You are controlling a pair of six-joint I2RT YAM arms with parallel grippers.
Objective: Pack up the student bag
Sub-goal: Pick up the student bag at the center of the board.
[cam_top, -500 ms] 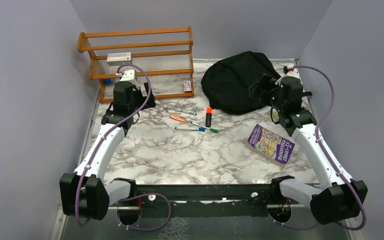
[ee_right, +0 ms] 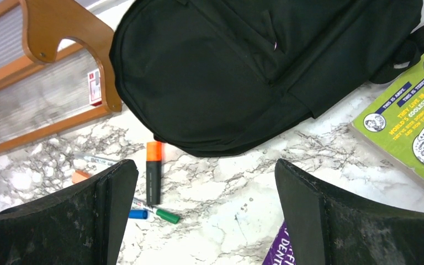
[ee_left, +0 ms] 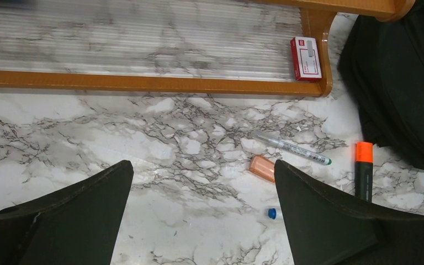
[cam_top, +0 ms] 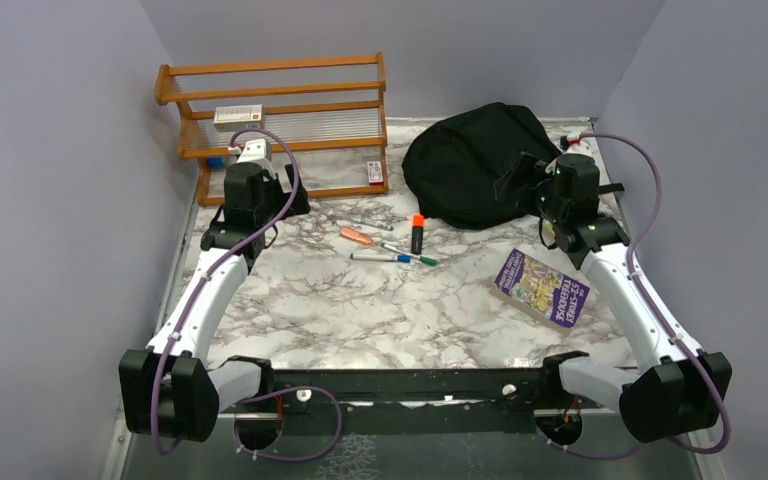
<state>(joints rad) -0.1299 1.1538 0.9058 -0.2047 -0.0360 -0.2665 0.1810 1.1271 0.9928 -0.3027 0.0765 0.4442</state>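
Observation:
The student bag (cam_top: 465,165) is a black backpack lying at the back right of the marble table, closed side up; it also fills the top of the right wrist view (ee_right: 243,72). My right gripper (cam_top: 518,178) hovers over the bag's near right edge, and its jaws (ee_right: 206,168) stand open with nothing between them. Near the wooden rack, my left gripper (cam_top: 295,200) is also open (ee_left: 203,168) and holds nothing. Between the arms lie a black highlighter with an orange cap (cam_top: 417,233), an orange eraser (cam_top: 355,236) and pens (cam_top: 392,256).
A wooden rack (cam_top: 280,120) stands at the back left with a small red-and-white box (cam_top: 374,172) on its lowest shelf and a white box (cam_top: 237,114) higher up. A purple book (cam_top: 541,287) lies in front of the bag. Grey walls close three sides.
My right gripper has shifted slightly left and farther over the bag. The left arm has barely moved.

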